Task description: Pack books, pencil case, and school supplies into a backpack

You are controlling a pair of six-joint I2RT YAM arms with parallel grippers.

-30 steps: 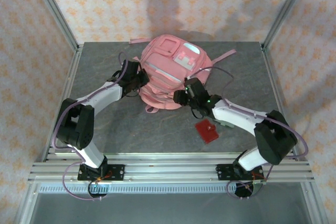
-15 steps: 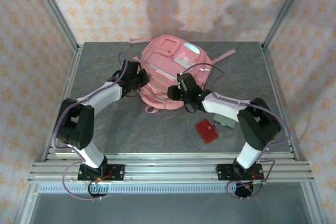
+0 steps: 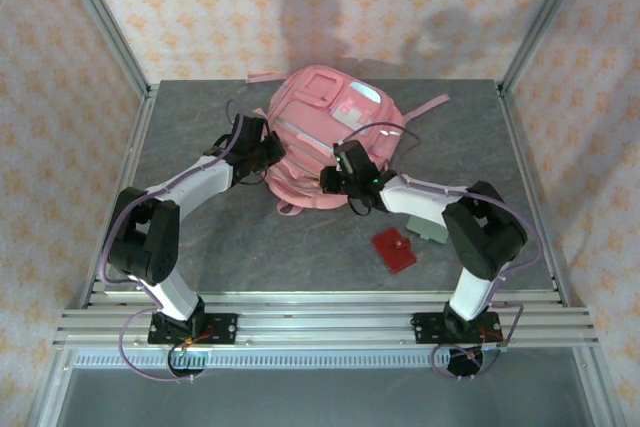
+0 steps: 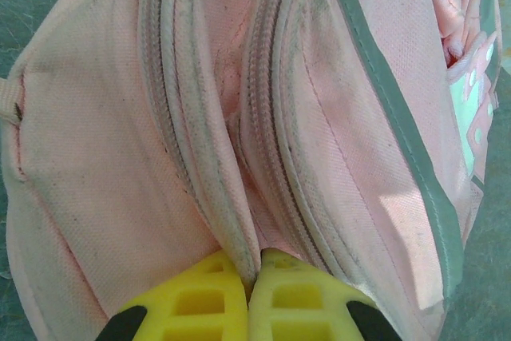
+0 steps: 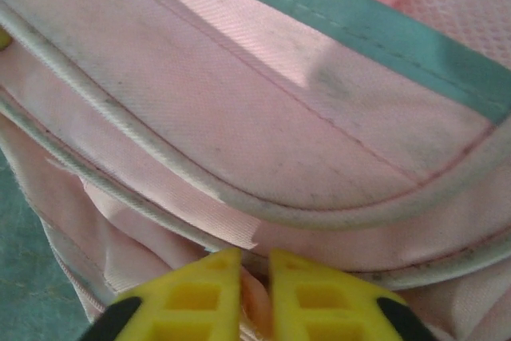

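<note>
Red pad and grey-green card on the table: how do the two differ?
The red pad is bright and lies fully in view; the grey-green card is dull and partly hidden behind the right arm. The red pad lies nearer the front edge, the grey-green card farther right. Both lie flat on the table, outside the backpack.

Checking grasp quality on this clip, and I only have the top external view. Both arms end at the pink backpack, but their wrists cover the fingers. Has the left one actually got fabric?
Observer: Yes. In the left wrist view the left gripper has its yellow fingers pressed together on a zip seam of the backpack.
Operator: And the right one?
Observer: The right wrist view shows the right gripper nearly closed, with a fold of pink fabric pinched in the narrow gap.
Operator: Which part of the bag?
Observer: Just below a curved, pale-piped pocket edge, near the grey-green reflective stripe.
</note>
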